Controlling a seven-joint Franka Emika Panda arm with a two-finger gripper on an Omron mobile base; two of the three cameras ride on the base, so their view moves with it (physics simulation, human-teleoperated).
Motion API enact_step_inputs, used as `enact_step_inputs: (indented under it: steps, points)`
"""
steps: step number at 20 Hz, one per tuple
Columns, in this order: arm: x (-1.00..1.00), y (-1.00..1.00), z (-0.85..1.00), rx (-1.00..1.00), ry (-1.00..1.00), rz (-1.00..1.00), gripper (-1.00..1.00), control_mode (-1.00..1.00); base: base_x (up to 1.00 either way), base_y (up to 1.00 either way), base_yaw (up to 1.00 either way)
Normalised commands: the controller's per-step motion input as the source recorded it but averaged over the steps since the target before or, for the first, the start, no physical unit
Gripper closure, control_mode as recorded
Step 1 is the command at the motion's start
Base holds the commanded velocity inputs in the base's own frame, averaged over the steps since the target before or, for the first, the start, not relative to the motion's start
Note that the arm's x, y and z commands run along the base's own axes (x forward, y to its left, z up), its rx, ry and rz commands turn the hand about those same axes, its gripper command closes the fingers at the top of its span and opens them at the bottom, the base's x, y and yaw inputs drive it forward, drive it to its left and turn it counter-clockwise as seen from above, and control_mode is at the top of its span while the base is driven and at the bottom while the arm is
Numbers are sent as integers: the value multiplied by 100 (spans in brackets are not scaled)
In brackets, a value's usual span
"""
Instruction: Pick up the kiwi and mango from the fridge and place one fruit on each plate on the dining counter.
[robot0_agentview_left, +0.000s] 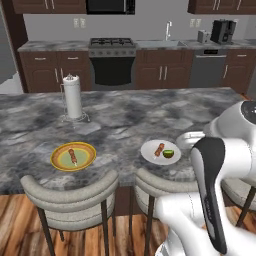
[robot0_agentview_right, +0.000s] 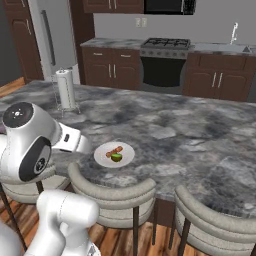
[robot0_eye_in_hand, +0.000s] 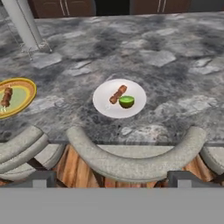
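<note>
- Dining counter (robot0_agentview_left: 150, 112): grey marbled top, two plates borne near its front edge, curved stools tucked beneath.
- Paper-towel holder (robot0_agentview_left: 73, 97): stood upright further back on the counter.
- Yellow plate (robot0_agentview_left: 89, 158): a brown skewer laid on it.
- White plate (robot0_eye_in_hand: 105, 105): the kiwi (robot0_eye_in_hand: 126, 102) is set on it, just beside a second skewer.
- Gripper (robot0_eye_in_hand: 111, 178): jaws spread wide, nothing held.

Base views flanking the arm — hand view nearer — white plate (robot0_agentview_left: 160, 151) shared
</note>
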Motion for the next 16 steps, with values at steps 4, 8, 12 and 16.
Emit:
enact_step_inputs:
  steps: [4,8,12,16]
  points:
    - [-22,8,-9,0,2,0,-100,100,-26,5,0]
    - [0,0,0,0,0,0,-100,100,-85,16,0]
    - [0,0,0,0,0,0,-100,100,-76,86,-3]
    - [0,0,0,0,0,0,-100,100,-43,100,-4]
